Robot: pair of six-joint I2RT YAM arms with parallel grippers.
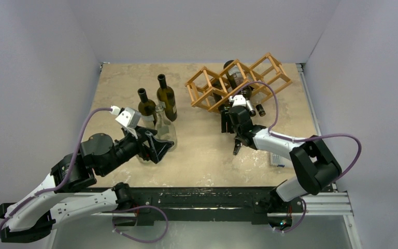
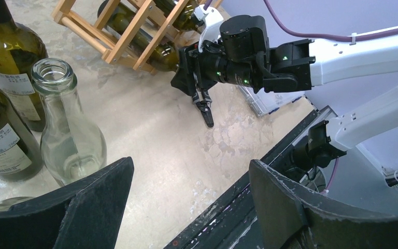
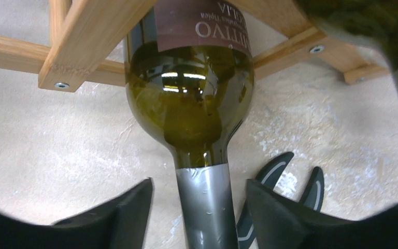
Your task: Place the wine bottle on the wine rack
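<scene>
Right wrist view: the wine bottle (image 3: 189,114) lies in a cell of the rack (image 3: 83,41). Its neck pokes out between the spread fingers of the right gripper (image 3: 198,184), with gaps on both sides. Over the worktop (image 2: 150,135), the left gripper (image 2: 190,163) hangs released near an upright clear bottle (image 2: 70,140).

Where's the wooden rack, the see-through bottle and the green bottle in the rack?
Light-brown wooden lattice wine rack (image 3: 90,36): right wrist view, a slanted bar.
Clear glass bottle (image 2: 72,140): left wrist view, its round belly.
Green glass wine bottle (image 3: 189,114), grey-foiled neck: right wrist view, its shoulder.
</scene>
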